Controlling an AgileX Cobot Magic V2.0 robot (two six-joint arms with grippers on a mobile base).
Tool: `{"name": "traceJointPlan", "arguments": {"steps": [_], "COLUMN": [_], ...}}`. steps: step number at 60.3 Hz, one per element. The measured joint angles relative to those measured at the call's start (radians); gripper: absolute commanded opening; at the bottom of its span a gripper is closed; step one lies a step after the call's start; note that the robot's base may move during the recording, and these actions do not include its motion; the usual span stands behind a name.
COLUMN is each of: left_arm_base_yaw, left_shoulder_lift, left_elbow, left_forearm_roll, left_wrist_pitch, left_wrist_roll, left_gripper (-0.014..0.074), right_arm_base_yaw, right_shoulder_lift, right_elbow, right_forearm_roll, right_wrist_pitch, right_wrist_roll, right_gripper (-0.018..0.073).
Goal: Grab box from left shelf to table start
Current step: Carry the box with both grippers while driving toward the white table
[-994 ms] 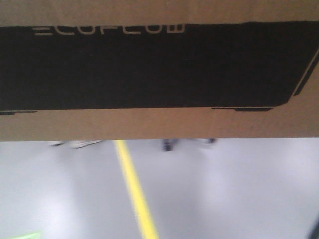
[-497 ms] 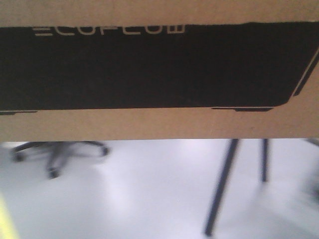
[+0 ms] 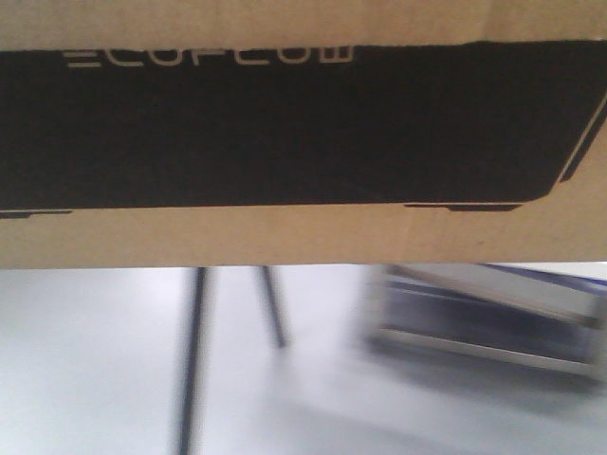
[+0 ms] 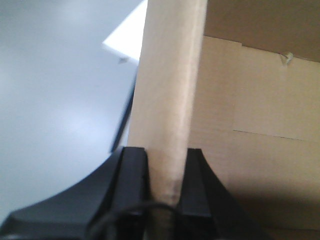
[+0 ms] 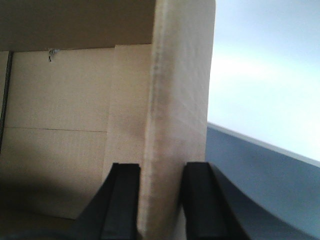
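Note:
The box, a brown carton with a black "ECOFLOW" panel, fills the upper half of the front view, wider than the frame. My left gripper is shut on the box's upright cardboard wall, one black finger on each side. My right gripper is likewise shut on the opposite wall. Both wrist views look into the box's bare brown inside. A white corner, perhaps the table, shows beyond the left wall with a dark leg under it. The left shelf cannot be told apart in these views.
Below the box lies pale grey floor. Two thin dark legs stand on it left of centre. A blurred low thing with pale rails and blue parts sits at the right. A blue-grey surface lies beside the right gripper.
The background has swept left while the box stays fixed in view: yellow floor line and chair base are gone, the dark legs shifted left, and the blurred blue-grey thing entered at right.

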Motion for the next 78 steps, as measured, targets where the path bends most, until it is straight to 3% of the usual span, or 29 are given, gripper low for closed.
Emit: {"name": "traceJointPlan", "arguments": {"steps": [78], "left_arm_base_yaw": [0.000], "left_shoulder_lift": [0.000], "left_elbow": [0.000], "left_forearm_roll": [-0.002], "left_wrist_pitch": [0.000], "left_wrist_roll": [0.000], "left_gripper": [-0.0085], "right_arm_base_yaw": [0.000], "right_shoulder_lift": [0.000], "right_elbow": [0.000], "right_forearm_roll": [-0.002], "right_wrist_pitch": [0.002], "right_wrist_roll": [0.000], "right_gripper": [0.0026]}}
